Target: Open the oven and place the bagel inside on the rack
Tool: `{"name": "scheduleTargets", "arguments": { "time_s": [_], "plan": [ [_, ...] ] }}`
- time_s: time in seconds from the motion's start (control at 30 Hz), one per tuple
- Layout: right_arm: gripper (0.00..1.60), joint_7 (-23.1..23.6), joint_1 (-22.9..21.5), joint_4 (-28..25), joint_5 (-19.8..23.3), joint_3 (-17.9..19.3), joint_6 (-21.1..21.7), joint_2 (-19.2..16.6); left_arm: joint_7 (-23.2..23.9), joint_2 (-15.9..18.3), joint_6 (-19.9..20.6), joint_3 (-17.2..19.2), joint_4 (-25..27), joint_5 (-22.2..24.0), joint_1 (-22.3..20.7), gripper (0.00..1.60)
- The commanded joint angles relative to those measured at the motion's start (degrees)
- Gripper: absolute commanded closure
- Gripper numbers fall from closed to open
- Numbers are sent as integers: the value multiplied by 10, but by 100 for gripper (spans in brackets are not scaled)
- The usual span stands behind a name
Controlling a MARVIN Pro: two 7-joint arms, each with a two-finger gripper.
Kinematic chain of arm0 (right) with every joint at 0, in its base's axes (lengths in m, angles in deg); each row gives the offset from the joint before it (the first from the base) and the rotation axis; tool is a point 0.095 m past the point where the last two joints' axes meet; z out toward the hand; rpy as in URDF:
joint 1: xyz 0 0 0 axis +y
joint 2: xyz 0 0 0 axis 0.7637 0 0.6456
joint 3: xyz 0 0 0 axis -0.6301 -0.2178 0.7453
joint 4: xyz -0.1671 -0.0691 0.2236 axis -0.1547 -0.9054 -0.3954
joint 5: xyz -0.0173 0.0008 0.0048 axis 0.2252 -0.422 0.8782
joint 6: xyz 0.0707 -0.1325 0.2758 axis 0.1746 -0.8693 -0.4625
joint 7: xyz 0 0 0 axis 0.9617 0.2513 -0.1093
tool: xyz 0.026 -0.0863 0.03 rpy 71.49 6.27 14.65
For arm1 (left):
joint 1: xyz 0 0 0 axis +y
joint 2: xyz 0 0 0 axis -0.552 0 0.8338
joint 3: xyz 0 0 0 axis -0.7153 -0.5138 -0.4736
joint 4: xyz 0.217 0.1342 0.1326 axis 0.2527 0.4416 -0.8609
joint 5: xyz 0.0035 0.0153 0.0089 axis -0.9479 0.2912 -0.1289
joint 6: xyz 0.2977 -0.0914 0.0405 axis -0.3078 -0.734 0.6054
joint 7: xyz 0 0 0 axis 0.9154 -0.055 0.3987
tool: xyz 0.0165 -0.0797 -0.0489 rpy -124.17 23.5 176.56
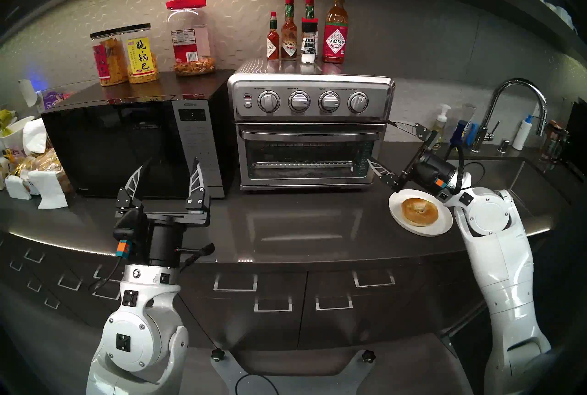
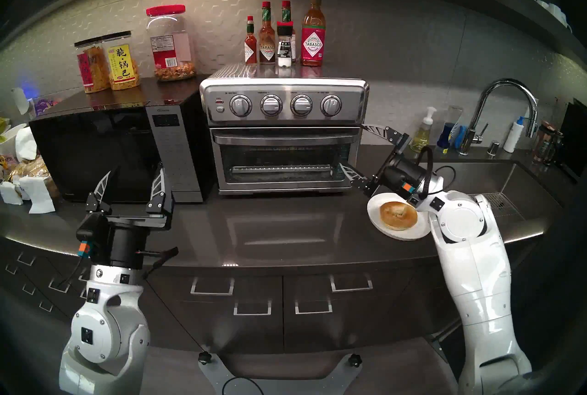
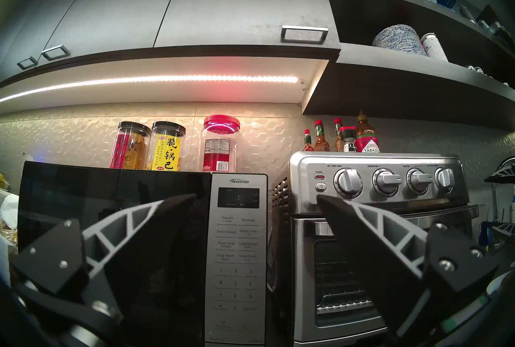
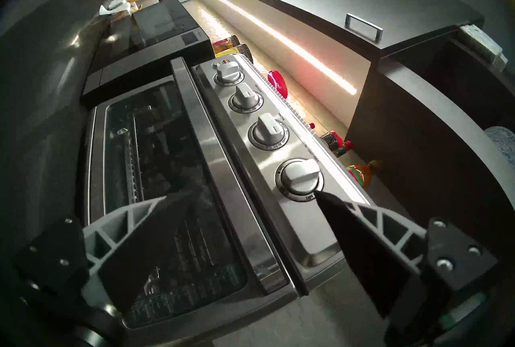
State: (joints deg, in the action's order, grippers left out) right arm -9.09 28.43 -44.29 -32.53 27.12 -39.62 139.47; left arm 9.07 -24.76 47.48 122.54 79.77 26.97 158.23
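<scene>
Now oven (image 1: 309, 131) closed, bagel (image 1: 419, 211) plated, right end effector (image 1: 381, 143) spread

The bench (image 1: 286, 226) in front of the oven (image 1: 309, 131) is bare, giving open approach to its shut door. The microwave (image 1: 133, 146) stands just beside the oven's left flank. The plate (image 1: 419, 213) occupies the bench at right front, beneath the right gripper (image 1: 382, 143).

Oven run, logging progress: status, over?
Both end effectors open: left facing microwave, right beside oven. Door shut. Bagel on plate. Nothing blocking.
</scene>
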Motion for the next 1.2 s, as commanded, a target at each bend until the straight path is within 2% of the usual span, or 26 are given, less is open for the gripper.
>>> {"name": "scheduleTargets", "arguments": {
  "time_s": [0.0,0.27,0.43,0.8,1.17],
  "plan": [
    [0,11,-66,-12,5,-16,-5,-12,0,0,-2,0,11,0,-1,0],
    [0,52,-106,6,5,-50,-14,-31,0,0,-1,0,11,0,-1,0],
    [0,68,-130,35,-11,-72,-31,-27,0,0,-1,0,12,0,0,0],
    [0,47,-183,117,-46,-88,-42,17,0,0,-1,0,11,0,-1,0],
    [2,33,-214,167,-71,-90,-65,29,0,0,-1,0,12,0,-1,0]
  ]
}}
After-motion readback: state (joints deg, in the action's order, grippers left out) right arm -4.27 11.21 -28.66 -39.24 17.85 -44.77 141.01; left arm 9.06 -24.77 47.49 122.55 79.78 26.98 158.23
